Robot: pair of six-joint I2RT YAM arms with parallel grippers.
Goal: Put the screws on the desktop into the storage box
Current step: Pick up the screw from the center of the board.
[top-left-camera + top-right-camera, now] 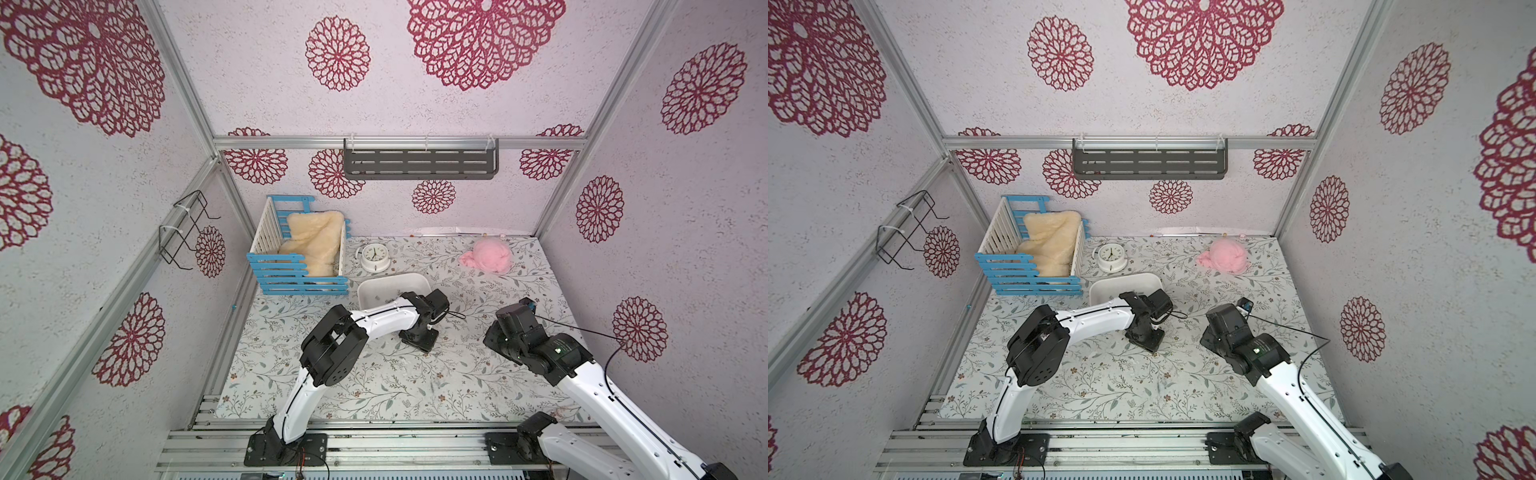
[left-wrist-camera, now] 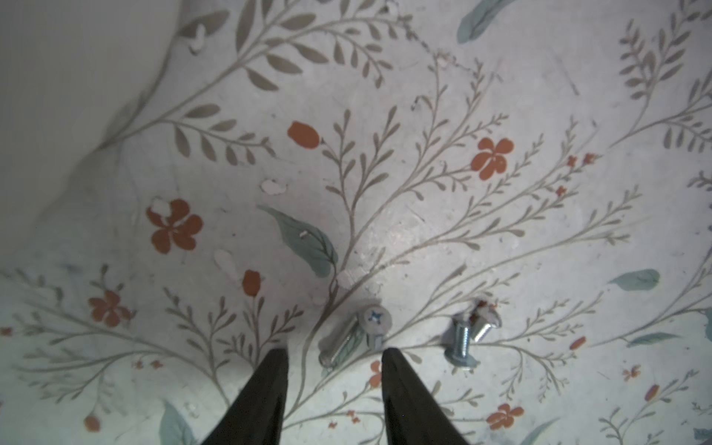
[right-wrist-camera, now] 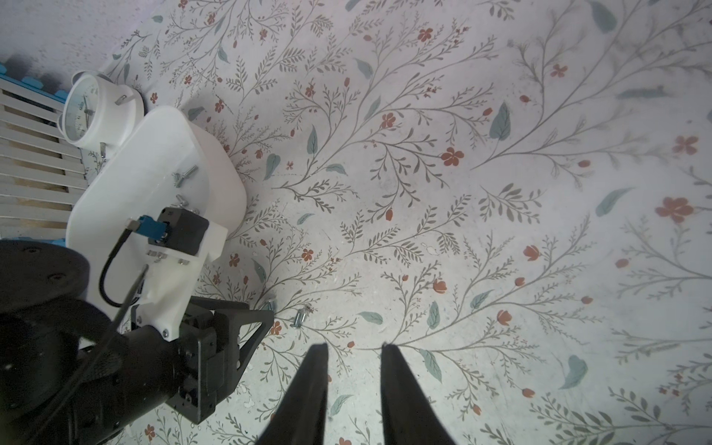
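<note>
On the leafy desktop (image 2: 424, 215), a long silver screw (image 2: 352, 335) with a cross-slot head lies just ahead of the gap of my left gripper (image 2: 335, 351). That gripper is open and touches nothing. Two shorter screws (image 2: 468, 335) lie together just beside it. The white storage box (image 1: 390, 282) stands behind the left gripper (image 1: 422, 347), and a few screws (image 3: 185, 175) lie inside it. My right gripper (image 3: 353, 346) hovers open and empty over the desktop, well to the right of the same small screws (image 3: 300, 318). In both top views its fingers are hidden under its wrist (image 1: 515, 320).
A blue-and-white slatted crate (image 1: 299, 257) with cream fleece stands at the back left. A round white clock (image 1: 373, 255) sits beside the box. A pink cloth (image 1: 488, 255) lies at the back right. A grey shelf (image 1: 419, 160) hangs on the back wall.
</note>
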